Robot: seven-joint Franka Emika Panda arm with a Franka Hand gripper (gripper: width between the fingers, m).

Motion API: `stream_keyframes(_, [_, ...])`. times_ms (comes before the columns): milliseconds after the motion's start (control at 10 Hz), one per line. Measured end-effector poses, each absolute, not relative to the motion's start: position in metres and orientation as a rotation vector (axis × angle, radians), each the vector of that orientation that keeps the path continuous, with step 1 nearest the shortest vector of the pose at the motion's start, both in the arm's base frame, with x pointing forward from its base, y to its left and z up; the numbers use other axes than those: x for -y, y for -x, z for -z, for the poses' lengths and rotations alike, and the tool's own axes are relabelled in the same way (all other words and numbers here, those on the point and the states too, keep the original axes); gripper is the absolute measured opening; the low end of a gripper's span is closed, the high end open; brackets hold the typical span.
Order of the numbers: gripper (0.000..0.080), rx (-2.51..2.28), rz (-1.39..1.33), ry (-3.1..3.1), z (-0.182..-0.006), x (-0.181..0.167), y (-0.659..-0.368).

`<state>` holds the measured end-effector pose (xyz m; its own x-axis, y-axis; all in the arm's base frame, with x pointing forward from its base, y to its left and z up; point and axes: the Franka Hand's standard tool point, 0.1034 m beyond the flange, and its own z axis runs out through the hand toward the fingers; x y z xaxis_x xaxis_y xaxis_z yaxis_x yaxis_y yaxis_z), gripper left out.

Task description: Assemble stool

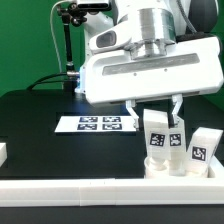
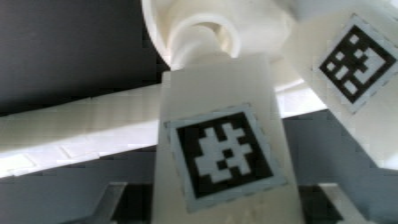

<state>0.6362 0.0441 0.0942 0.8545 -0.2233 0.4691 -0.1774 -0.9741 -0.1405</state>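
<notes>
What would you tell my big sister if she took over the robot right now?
Claw: the claw is closed on one upright leg block; the wrist view shows that block between its fingers.
Parts: the seat disc lies by the border rail on the exterior view's right. More leg blocks stand on it, one clearly, another partly hidden behind the held one.
The marker board lies flat further back on the table.
Done: legs appear placed on the seat.
Left: the pictures cannot show whether the held leg is fully seated, so check every leg.
</notes>
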Motion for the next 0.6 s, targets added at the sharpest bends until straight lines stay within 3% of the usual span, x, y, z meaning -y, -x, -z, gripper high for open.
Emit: stream_keyframes(600, [0.0327, -0.303, 0.749, 2.942, -0.0851, -0.0496, -0.6339])
